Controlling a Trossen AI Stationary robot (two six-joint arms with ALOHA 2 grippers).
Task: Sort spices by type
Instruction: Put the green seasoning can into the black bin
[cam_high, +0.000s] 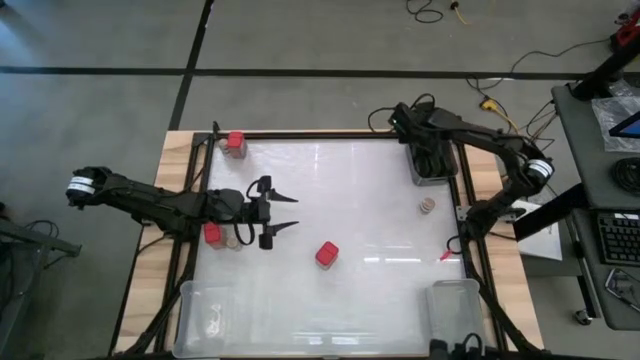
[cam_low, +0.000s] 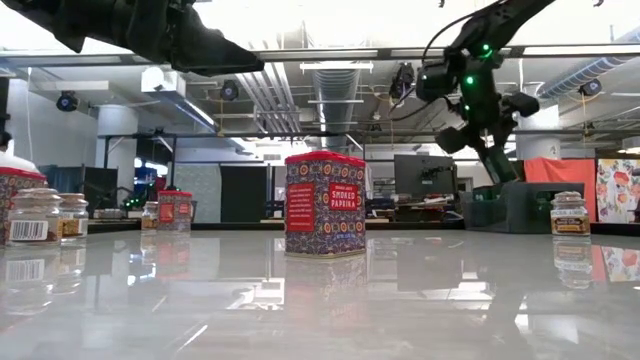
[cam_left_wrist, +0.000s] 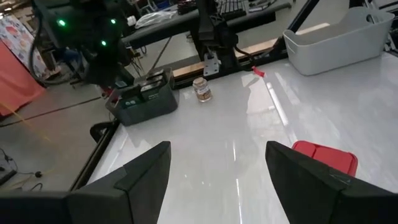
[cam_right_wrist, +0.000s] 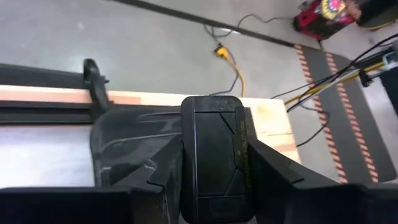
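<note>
My left gripper (cam_high: 288, 213) (cam_left_wrist: 217, 149) hovers open over the table's left half, pointing toward the right. A red-topped paprika tin (cam_high: 327, 254) (cam_low: 325, 205) (cam_left_wrist: 326, 158) stands near mid-table, just ahead of it. A second red tin (cam_high: 212, 234) and a tan-lidded jar (cam_high: 235, 238) stand beneath the left arm. A third red tin (cam_high: 236, 143) stands at the far left corner. One round tan-lidded jar (cam_high: 427, 206) (cam_left_wrist: 202, 90) stands alone at the right. My right gripper (cam_high: 428, 160) (cam_right_wrist: 214, 143) is over the dark bin (cam_high: 432, 172) (cam_right_wrist: 134, 146), shut on a black jar. My right gripper pinches a black blocky jar (cam_right_wrist: 214, 162) between its two fingers (cam_right_wrist: 165, 171), one on each long side. It comes from above, pointing down over the dark bin. Whether the jar hangs clear or rests in the bin is hidden by the gripper itself.
The dark bin (cam_left_wrist: 146, 99) at the far right holds more black jars. Clear plastic bins stand at the near left (cam_high: 215, 315) and near right (cam_high: 455, 305) (cam_left_wrist: 339, 31) corners. A black frame rail (cam_high: 465, 210) edges the white tabletop.
</note>
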